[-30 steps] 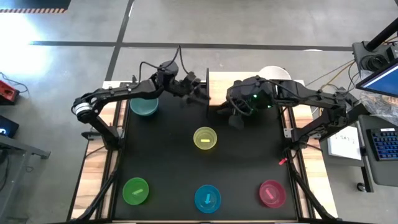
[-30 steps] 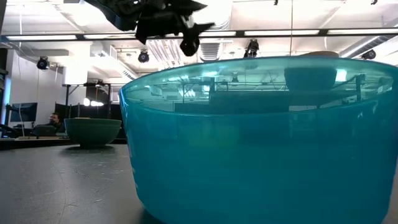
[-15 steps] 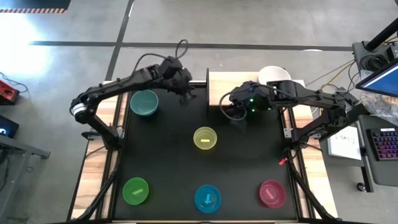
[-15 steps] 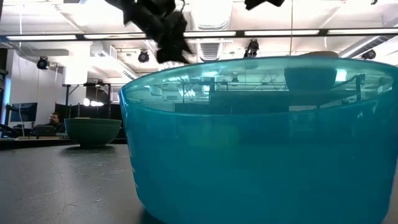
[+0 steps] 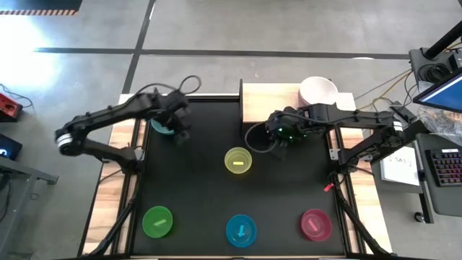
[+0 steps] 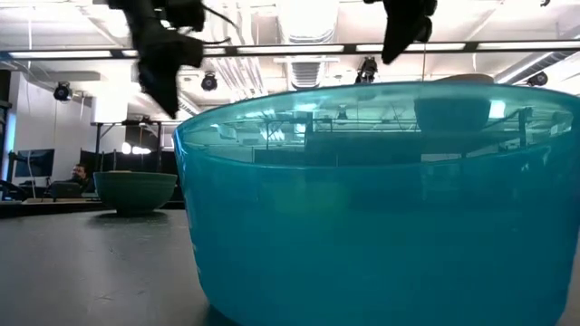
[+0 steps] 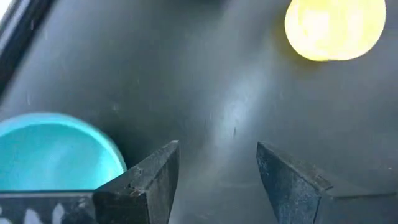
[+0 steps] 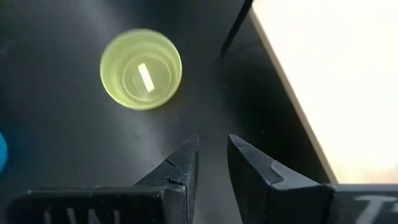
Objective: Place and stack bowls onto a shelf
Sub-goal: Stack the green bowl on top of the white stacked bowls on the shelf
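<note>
One round translucent yellow bowl [image 5: 238,160]

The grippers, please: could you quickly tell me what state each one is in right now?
Left gripper: open, empty, beside the teal bowl.
Right gripper: partly open, holding nothing, near the yellow bowl.

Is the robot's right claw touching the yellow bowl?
Apart. In the right wrist view, bare black table lies between the right gripper and the yellow bowl; its fingers hold nothing.
</note>
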